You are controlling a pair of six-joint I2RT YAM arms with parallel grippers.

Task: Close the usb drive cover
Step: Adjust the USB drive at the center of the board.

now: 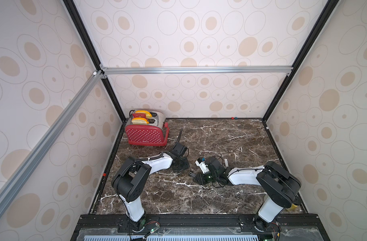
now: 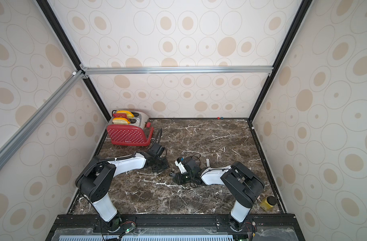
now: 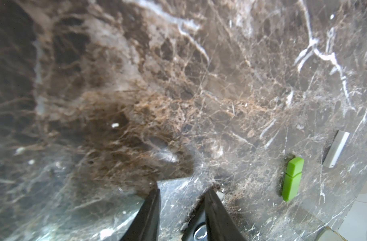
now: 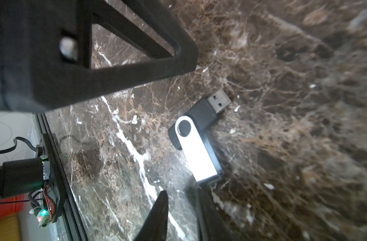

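Usb drive [image 4: 201,116] on marble table [image 4: 293,135], cover [image 4: 199,155] swung open

Black usb drive [image 4: 201,116] flat, silver cover [image 4: 199,155] askew

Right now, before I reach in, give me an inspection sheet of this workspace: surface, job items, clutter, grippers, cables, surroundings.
Surface: marble tabletop, brown with white veins and small white specks.
Job's things: usb drive lies flat with its plug bare; its silver cover stands off at an angle, not closed.
Clutter: red toaster holding toast in the back corner; green capped drive; silver strip near it; yellow jar by the right arm's base.
Grippers: left gripper open, empty; right gripper open, with the cover's end just beyond its tips.
Cables: black wires loop at the right wrist.
Surroundings: patterned walls, aluminium frame.
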